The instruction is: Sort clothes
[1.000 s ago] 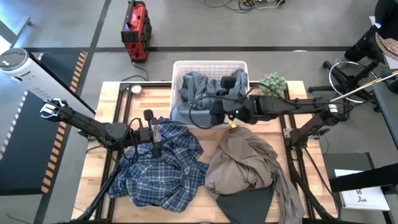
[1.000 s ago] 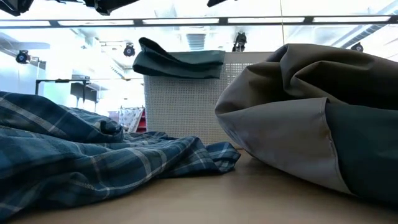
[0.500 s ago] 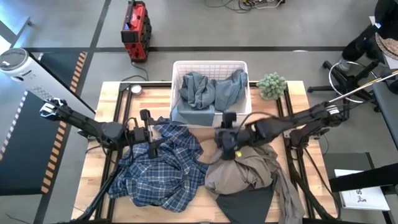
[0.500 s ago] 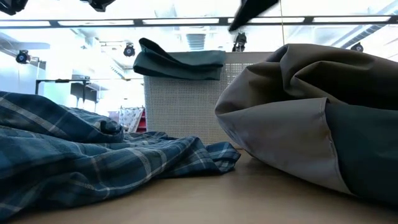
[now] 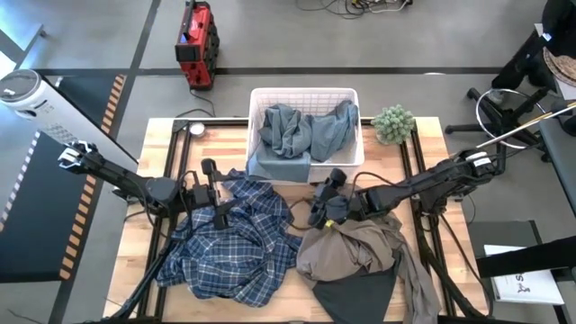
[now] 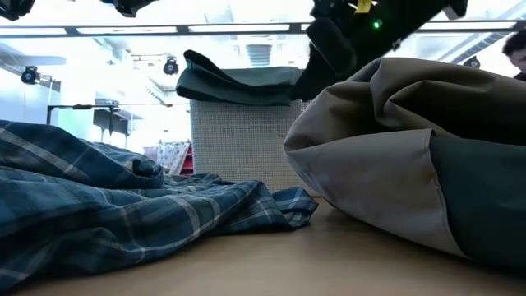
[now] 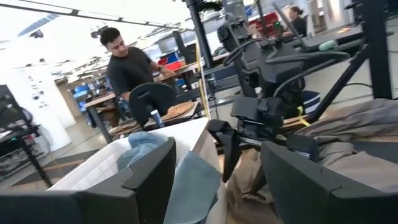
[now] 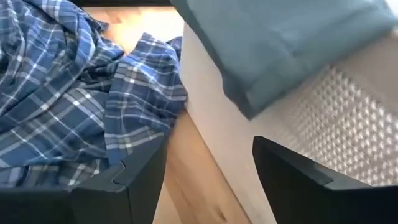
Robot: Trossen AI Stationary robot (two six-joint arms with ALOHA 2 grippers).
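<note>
The blue-white plaid shirt (image 5: 232,243) lies crumpled on the table's left half. The taupe garment (image 5: 355,241) is heaped on the right half, and the dark grey-green tee (image 5: 355,301) lies at its near side. The grey-blue shirt (image 5: 301,130) fills the white bin (image 5: 304,93), with a flap hanging over the near wall (image 8: 292,43). My left gripper (image 5: 220,193) hovers open over the plaid shirt's far part. My right gripper (image 5: 315,205) hangs open just past the taupe heap's far left edge (image 6: 329,49), between the heap and the bin.
A small green plant (image 5: 393,122) stands at the far right beside the bin. A round silver piece (image 5: 196,129) sits at the far left. Bare wood (image 8: 186,180) shows between the plaid shirt and the bin. A person (image 7: 127,65) stands beyond the table.
My right gripper has drawn back from over the bin toward the table's near edge and come down beside the taupe heap. The grey-blue shirt stays in the bin, one flap over the near wall.
</note>
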